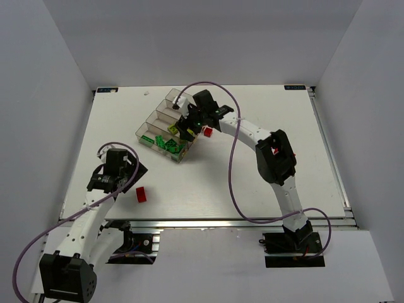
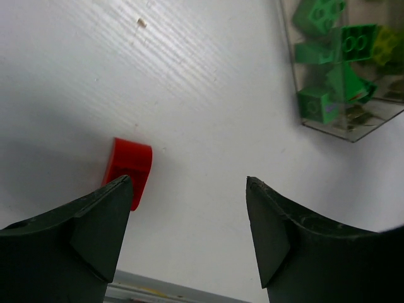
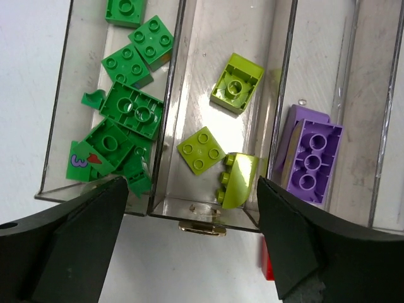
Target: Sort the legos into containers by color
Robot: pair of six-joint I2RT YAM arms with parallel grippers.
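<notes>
We saw green, lime and purple legos (image 3: pixel 131 112) sorted in the containers (image 3: pixel 282 107). One red brick (image 1: pixel 207 131) lay unsorted just beside the containers, and a second red brick (image 1: pixel 141 194) well apart from them on the table (image 1: pixel 202 183). Our left hand (image 2: pixel 189 183) and right hand (image 3: pixel 192 186) both gaped, empty.

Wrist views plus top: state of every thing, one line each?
left pincer: open, empty, over the table
right pincer: open, empty, over the bins
near red brick: loose on table, unsorted
far red brick: on table beside bins, unsorted
green bricks: in the end compartment
lime bricks: in the compartment beside them
purple bricks: in the third compartment
</notes>
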